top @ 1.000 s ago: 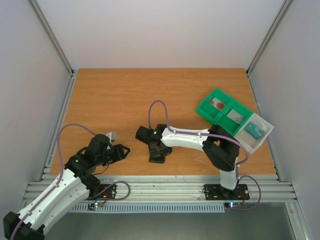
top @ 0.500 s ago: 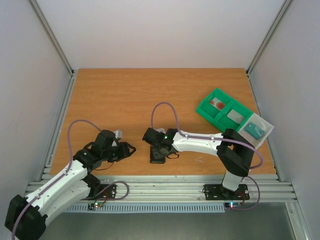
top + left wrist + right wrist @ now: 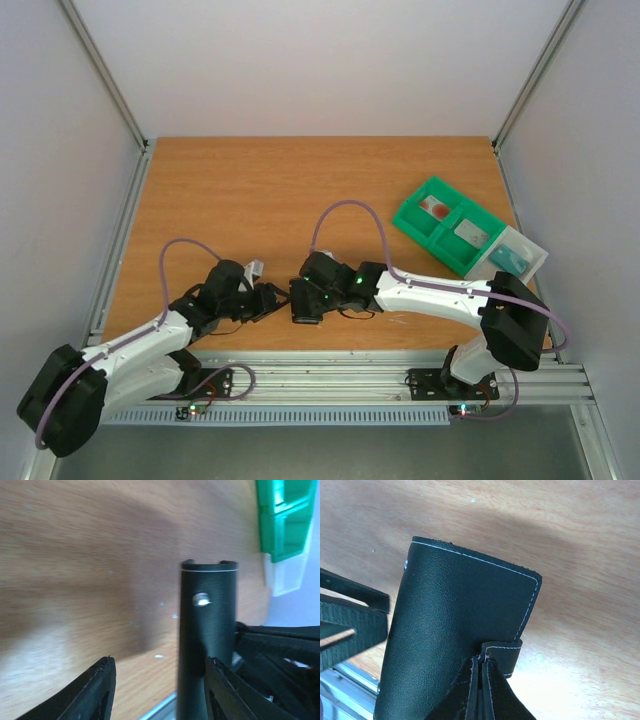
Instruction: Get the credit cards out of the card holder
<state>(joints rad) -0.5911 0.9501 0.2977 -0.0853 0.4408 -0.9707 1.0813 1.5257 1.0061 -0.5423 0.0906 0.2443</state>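
The card holder (image 3: 303, 308) is a black wallet with white stitching, held up off the table near its front middle. My right gripper (image 3: 313, 299) is shut on the wallet's edge by the little tab (image 3: 502, 652), with both fingers of the right gripper (image 3: 481, 660) pinched together on the leather. My left gripper (image 3: 272, 300) comes from the left and stands open. In the left wrist view the card holder (image 3: 207, 630) rises between the fingers of the left gripper (image 3: 160, 661), close against the right one. The credit cards are hidden.
A green compartment tray (image 3: 410, 222) with a white end section (image 3: 531, 266) sits at the right, holding a red item, a pale grey flat piece and a teal item. The table's metal front rail (image 3: 320, 375) runs just in front of the wallet.
My left gripper has swung right to the wallet. The right arm has lifted the wallet a little.
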